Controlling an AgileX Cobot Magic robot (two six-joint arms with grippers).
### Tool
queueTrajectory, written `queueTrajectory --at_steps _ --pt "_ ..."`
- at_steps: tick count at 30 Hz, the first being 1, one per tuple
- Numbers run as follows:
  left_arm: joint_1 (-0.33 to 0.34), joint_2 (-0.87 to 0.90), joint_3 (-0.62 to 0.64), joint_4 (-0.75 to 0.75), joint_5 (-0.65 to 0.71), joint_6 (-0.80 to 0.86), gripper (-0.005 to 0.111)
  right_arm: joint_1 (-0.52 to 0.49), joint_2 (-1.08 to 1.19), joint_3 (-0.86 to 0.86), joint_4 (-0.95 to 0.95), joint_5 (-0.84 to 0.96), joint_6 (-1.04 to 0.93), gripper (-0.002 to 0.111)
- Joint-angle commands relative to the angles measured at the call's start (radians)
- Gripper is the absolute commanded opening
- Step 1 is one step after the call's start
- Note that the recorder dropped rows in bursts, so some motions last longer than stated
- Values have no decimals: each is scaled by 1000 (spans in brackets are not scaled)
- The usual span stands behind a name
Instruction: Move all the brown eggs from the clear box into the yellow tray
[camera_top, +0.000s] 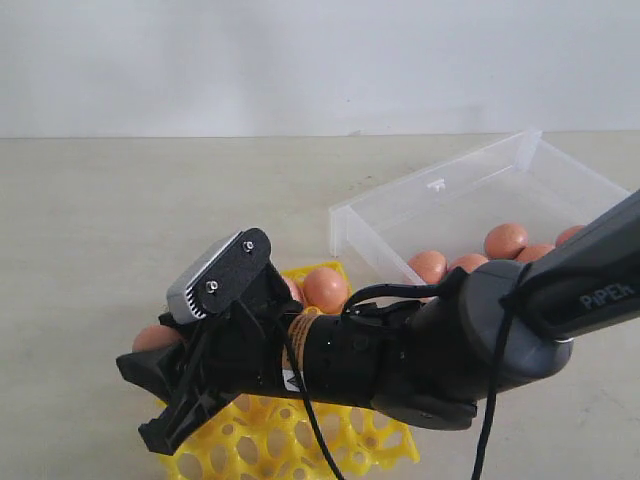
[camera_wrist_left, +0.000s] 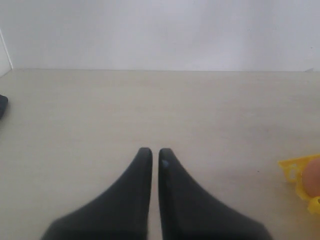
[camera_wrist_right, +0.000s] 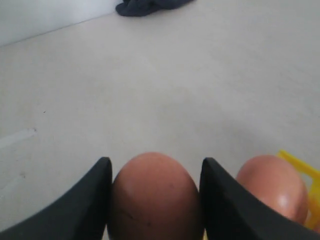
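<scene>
My right fingers (camera_wrist_right: 90, 200) are pinching a brown egg (camera_wrist_right: 155, 195), one finger pressed against each side of the shell. Just beside it, a second egg (camera_wrist_right: 272, 187) sits in a cup of the yellow tray (camera_top: 330, 450).

From the exterior view, my right arm (camera_top: 480, 320) reaches in from 3 o'clock across to about 8 o'clock, and the fingers hang at the tray's 9 o'clock side. The tray lies on the tabletop (camera_top: 100, 220) at about 7 o'clock in that view. Another egg (camera_top: 325, 288) sits near its 12 o'clock edge. A bit of shell (camera_top: 152, 338) shows behind the fingers, but I cannot tell whether it is the egg I hold.

The clear box (camera_top: 440, 200) stands at 2 o'clock, apart from the tray. Several brown eggs (camera_top: 505, 240) lie inside it along the wall nearest the tray.

My left fingers (camera_wrist_left: 135, 200) are pressed almost together with nothing between them, over bare tabletop. A corner of the tray with one egg in it shows at the edge of that wrist view.

A dark cloth (camera_wrist_right: 150, 6) lies far off across the tabletop in my right wrist view.
</scene>
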Motion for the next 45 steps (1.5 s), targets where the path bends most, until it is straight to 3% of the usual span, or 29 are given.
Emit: queueTrajectory --at_steps 1,7,13,28,36,45 --pt "3 -2 -1 -5 -7 7 4 -3 5 -2 -6 -89 -17 0" --pt "3 -2 -1 -5 -7 7 4 -3 5 -2 -2 -52 -92 0" --pt "3 -2 -1 -5 -7 7 4 -3 5 -2 149 40 -156 0" --pt "3 -2 -1 -5 -7 7 4 0 41 -2 122 22 -171 0" --pt "3 -2 -1 -5 -7 7 4 0 41 -2 114 8 -174 36" --pt "3 -2 -1 -5 -7 7 4 0 41 -2 118 8 -225 37"
